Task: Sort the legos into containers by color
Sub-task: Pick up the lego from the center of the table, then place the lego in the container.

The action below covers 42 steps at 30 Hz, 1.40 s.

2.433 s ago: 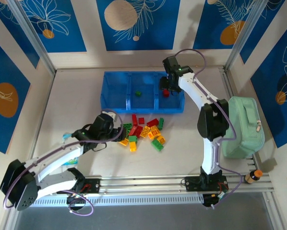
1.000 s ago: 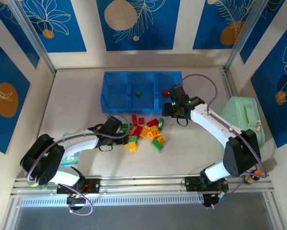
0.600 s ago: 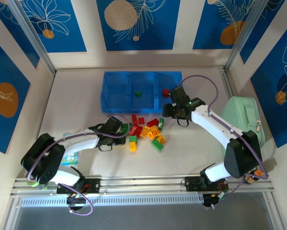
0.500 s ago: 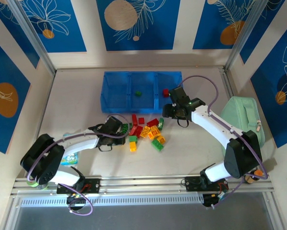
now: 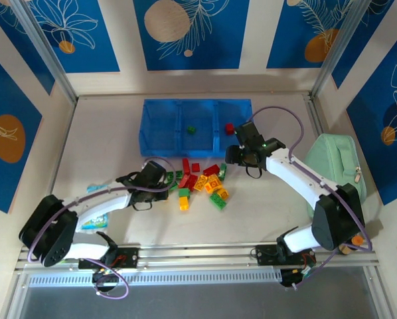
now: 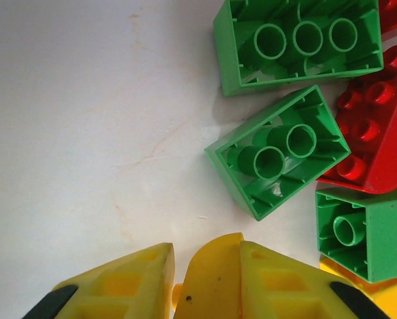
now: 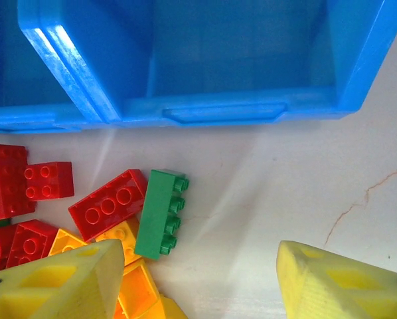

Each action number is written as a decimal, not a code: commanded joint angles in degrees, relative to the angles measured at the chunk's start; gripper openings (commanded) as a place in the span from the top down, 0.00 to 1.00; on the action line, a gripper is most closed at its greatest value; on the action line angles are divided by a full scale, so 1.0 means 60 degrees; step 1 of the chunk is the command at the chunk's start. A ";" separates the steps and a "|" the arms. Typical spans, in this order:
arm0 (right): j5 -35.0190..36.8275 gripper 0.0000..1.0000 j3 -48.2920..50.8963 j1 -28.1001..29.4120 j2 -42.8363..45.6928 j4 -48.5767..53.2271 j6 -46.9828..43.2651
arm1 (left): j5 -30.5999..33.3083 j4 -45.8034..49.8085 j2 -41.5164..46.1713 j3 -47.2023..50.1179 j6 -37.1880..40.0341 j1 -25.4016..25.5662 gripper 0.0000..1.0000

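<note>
- Progress is slight: you have one green brick (image 5: 190, 129) in the middle bin of the tray (image 5: 160, 129) and one red brick (image 5: 230, 126) in the right bin. I see no brick in the left bin.
- Most of the job is left, as I judge it. The pile (image 5: 200, 181) of red, green and orange-yellow bricks lies on the table (image 5: 105, 146) just in front of the tray, and no orange-yellow brick is sorted yet.
- Your left claw (image 6: 185, 259) sits low at the pile's left edge, its fingers closed on an orange-yellow brick.
- The orange-yellow brick fills the gap between the fingers, right up to the tips.
- Just ahead of the left claw's tips lies an upturned green brick (image 6: 278, 153), apart from the fingers, with more green and red bricks beyond it.
- Your right claw (image 7: 198, 282) stands wide open above bare table, between the pile's right side and the tray's front wall. It holds nothing and touches nothing.
- Nearest to the right claw is a long green brick (image 7: 162, 212) on its side, touching a long red brick (image 7: 109, 203); both lie close to the tray wall.
</note>
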<state>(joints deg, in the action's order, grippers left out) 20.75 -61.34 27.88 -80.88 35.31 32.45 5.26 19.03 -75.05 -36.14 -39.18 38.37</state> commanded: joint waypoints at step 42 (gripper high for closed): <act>-0.0778 0.36 0.0936 0.1198 0.1284 0.0137 -0.0251 | 0.1668 0.2275 -0.1841 -0.6601 0.2790 -0.0315 0.23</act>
<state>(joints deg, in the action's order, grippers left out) 17.72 -56.21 34.65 -72.88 35.99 31.90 14.63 30.76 -87.92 -81.97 -19.70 34.35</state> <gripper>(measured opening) 0.640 0.772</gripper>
